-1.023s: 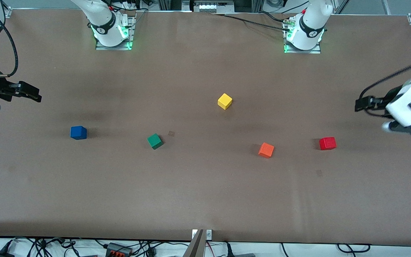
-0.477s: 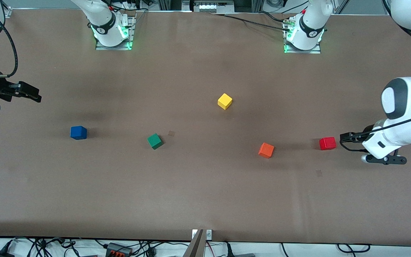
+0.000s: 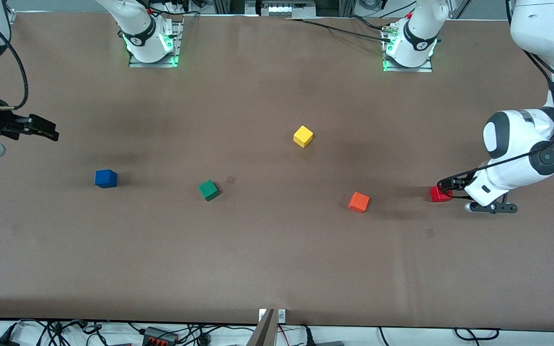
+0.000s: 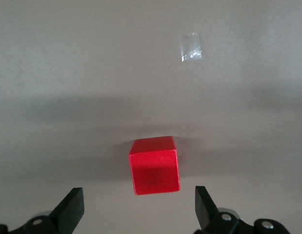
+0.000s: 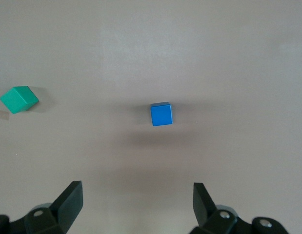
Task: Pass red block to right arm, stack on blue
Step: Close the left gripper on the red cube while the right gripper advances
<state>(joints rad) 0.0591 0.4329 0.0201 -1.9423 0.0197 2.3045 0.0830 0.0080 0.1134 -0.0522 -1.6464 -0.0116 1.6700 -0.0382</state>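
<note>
Resting on the matte brown table (image 3: 277, 264), the red block (image 3: 436, 194), a smooth sharp-edged cube, sits directly below the left gripper (image 3: 446, 184), whose spread fingers partly hide it from the front camera. The right gripper (image 3: 46, 129), released, hangs well apart above the blue cube (image 3: 106, 178). An orange cube (image 3: 358, 202) lies nearby.

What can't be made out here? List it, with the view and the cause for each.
- Front view: part of the red block is covered by the left gripper above it.
- Left wrist view: the left gripper's open fingers are cut off by the picture's edge.
- Front view: the right arm is cut off by the edge; only the waiting right gripper and wrist show.
</note>
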